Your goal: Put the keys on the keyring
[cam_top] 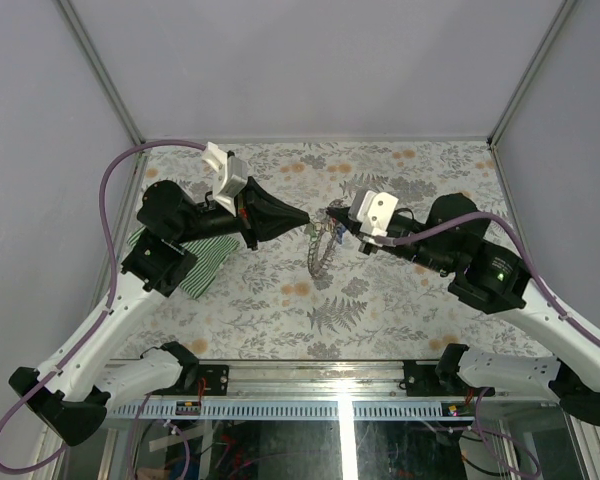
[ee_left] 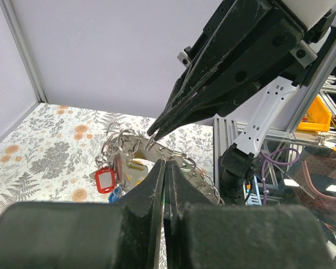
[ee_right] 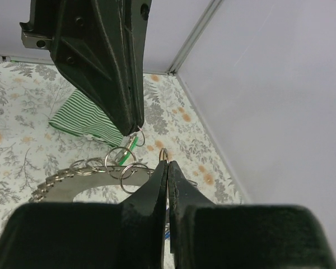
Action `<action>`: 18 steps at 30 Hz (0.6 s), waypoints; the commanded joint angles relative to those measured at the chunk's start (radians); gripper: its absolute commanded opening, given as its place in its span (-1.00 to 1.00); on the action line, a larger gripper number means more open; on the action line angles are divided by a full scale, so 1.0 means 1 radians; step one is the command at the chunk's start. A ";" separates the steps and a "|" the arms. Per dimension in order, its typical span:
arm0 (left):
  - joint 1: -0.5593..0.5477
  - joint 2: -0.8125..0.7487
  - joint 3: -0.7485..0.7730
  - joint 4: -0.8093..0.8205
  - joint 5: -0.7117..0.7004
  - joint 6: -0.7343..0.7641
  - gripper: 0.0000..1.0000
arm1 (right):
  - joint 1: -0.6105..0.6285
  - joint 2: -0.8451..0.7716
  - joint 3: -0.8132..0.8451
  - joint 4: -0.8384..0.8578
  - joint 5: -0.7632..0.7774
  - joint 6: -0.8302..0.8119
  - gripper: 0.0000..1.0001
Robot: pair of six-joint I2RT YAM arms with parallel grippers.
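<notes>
Now held up over the middle of the flowered table (cam_top: 400, 300): the keyring (cam_top: 321, 252), strung between the left gripper (cam_top: 308, 222) and the right gripper (cam_top: 331, 212), tips close together and pointing at each other; from above, a thin grey chain drooping in a narrow loop toward the near edge; lowest part possibly resting on the table, cannot tell. From the left wrist, reads as a curved arc of small metal links with a cluster of thin wire rings (ee_left: 120, 144) at one end; under those rings, dangling keys (ee_left: 105, 180) with bright plastic heads: red nearest, yellow behind it, blue lowest and partly hidden. From the right wrist, shows a thin green piece (ee_right: 132, 147) among the rings, too narrow to make out further. On the left, fingers pressed fully together, nipping one small ring at the very tip; on the right, likewise pressed together, with a single ring poking up out of the closed tips. Off to the left, well apart from the chain, a green-and-white striped cloth (cam_top: 202, 262) lying flat on the table under the left arm.
</notes>
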State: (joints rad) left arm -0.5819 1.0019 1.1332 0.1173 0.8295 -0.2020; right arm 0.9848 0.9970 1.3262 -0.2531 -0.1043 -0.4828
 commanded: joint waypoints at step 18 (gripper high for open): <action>-0.003 -0.028 0.006 -0.023 -0.055 0.053 -1.00 | 0.008 -0.221 -0.337 0.433 -0.236 -0.358 -1.00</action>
State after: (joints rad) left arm -0.5819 0.9924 1.1332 0.0994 0.8013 -0.1799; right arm 0.9867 0.8009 0.9569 -0.0086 -0.2882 -0.6926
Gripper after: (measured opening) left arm 0.008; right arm 0.008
